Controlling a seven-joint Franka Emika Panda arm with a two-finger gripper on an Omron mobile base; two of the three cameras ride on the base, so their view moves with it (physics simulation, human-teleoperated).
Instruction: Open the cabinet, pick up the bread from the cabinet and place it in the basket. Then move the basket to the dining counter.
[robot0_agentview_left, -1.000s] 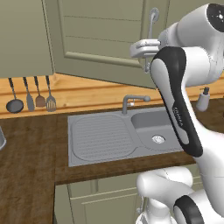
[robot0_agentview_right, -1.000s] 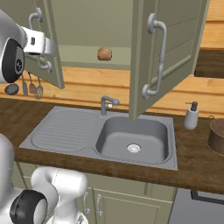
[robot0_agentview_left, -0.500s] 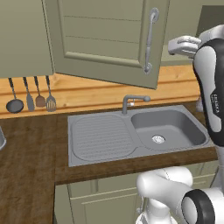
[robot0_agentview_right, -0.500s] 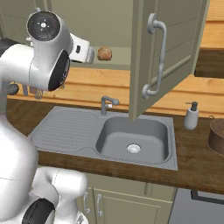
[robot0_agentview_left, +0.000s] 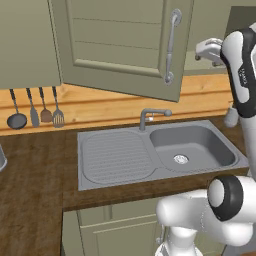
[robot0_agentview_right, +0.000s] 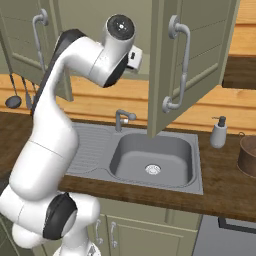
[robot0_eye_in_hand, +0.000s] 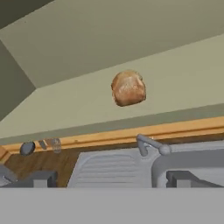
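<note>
The cabinet (robot0_agentview_right: 100, 20) stands with both doors swung out: the left door (robot0_agentview_left: 120, 45) and the right door (robot0_agentview_right: 195, 55). The bread (robot0_eye_in_hand: 128, 88), a tan-brown lump, lies on the cabinet's shelf, straight ahead of my gripper (robot0_eye_in_hand: 113, 179) and some way off. The dark fingertips (robot0_eye_in_hand: 41, 178) stand far apart with nothing between them. My hand (robot0_agentview_right: 134, 57) hangs in front of the open cabinet, above the tap. The brown basket (robot0_agentview_right: 248, 155) sits on the worktop at the far right, cut by the picture's edge. The dining counter is out of view.
Below the cabinet lies a grey sink (robot0_agentview_right: 150, 160) with a tap (robot0_agentview_right: 121, 119). A soap dispenser (robot0_agentview_right: 218, 132) stands right of it. Cooking utensils (robot0_agentview_left: 35, 107) hang on the wooden wall at the left. The right door's bar handle (robot0_agentview_right: 177, 65) juts out beside my arm.
My gripper has let go of the left door's handle, opened wide and swung right, in front of the cabinet's opening.
</note>
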